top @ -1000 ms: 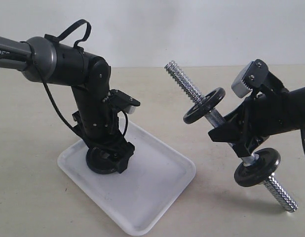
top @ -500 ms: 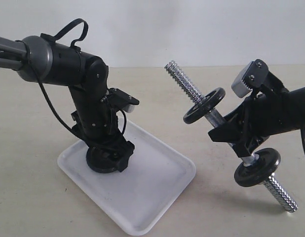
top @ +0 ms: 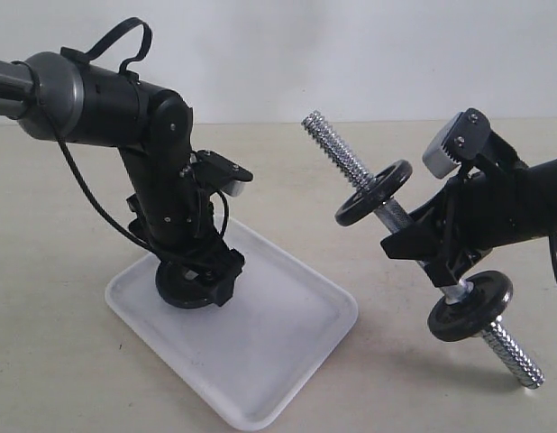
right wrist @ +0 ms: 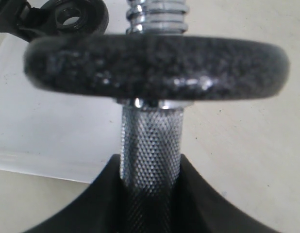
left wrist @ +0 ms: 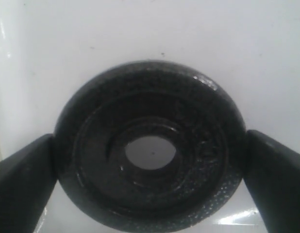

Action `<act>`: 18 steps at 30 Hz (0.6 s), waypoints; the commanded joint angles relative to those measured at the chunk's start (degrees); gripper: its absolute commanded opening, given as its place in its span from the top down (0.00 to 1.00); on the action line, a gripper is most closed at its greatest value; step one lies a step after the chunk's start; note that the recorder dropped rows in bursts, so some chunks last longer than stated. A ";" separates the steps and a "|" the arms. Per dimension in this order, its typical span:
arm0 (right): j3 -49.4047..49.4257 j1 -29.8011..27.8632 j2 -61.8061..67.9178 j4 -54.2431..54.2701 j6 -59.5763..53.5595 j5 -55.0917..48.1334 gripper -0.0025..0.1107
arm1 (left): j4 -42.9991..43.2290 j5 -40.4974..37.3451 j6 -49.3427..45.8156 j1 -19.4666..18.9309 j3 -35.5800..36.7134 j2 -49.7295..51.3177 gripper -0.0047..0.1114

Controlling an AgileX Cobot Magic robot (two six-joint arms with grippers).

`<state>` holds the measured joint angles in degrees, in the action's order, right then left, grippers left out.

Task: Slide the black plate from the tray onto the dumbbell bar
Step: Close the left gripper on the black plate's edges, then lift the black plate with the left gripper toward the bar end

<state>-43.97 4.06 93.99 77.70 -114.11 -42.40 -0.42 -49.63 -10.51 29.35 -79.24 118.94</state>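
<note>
The black plate (top: 173, 290) is held just above the far left of the white tray (top: 287, 334). My left gripper (top: 196, 284) reaches down onto it. In the left wrist view the plate (left wrist: 189, 107) fills the span between the two fingers (left wrist: 28, 174), which press on its rim at opposite sides. Off to the right, my right gripper (top: 432, 253) is shut on the knurled middle of the dumbbell bar (top: 337, 149) and holds it tilted in the air, threaded end up toward the tray side. Close up, the gripper (right wrist: 150, 165) clamps the bar (right wrist: 150, 141).
Two black discs ride on the bar, one above the grip (top: 373, 192) and one below it (top: 470, 305). The upper disc (right wrist: 155, 68) blocks much of the right wrist view. The lower threaded end (top: 517, 361) hangs just over the beige table (top: 62, 361).
The left arm has lifted a little, and the gripper and plate have shifted slightly with it. The right arm and the bar have stayed still.
</note>
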 commanded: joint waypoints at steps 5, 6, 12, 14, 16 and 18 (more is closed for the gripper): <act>-1.96 -0.09 -3.06 2.84 2.24 -3.63 0.98 | -2.00 -1.41 -1.32 0.26 -0.16 -2.20 0.92; -1.96 -0.09 -3.06 2.15 2.72 -3.00 0.98 | -2.52 -1.41 -1.89 0.26 -0.16 -2.78 0.92; -1.96 -0.09 -3.06 1.09 3.23 -2.90 0.98 | -3.64 -0.71 -3.46 0.26 -0.16 -7.71 0.92; -1.96 -0.09 -3.06 1.09 3.23 -2.90 0.98 | -3.64 -0.83 -4.98 0.26 -0.16 -9.17 0.92; -1.96 -0.09 -3.06 0.95 3.23 -3.02 0.98 | -3.64 -0.94 -5.40 0.26 -0.16 -10.30 0.92; -1.96 -0.09 -3.06 0.48 3.23 -3.14 0.98 | -3.81 -0.94 -5.62 0.26 -0.16 -11.00 0.92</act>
<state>-43.97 4.06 93.90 73.32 -110.74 -40.97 -3.42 -50.68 -15.16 29.35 -79.00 110.14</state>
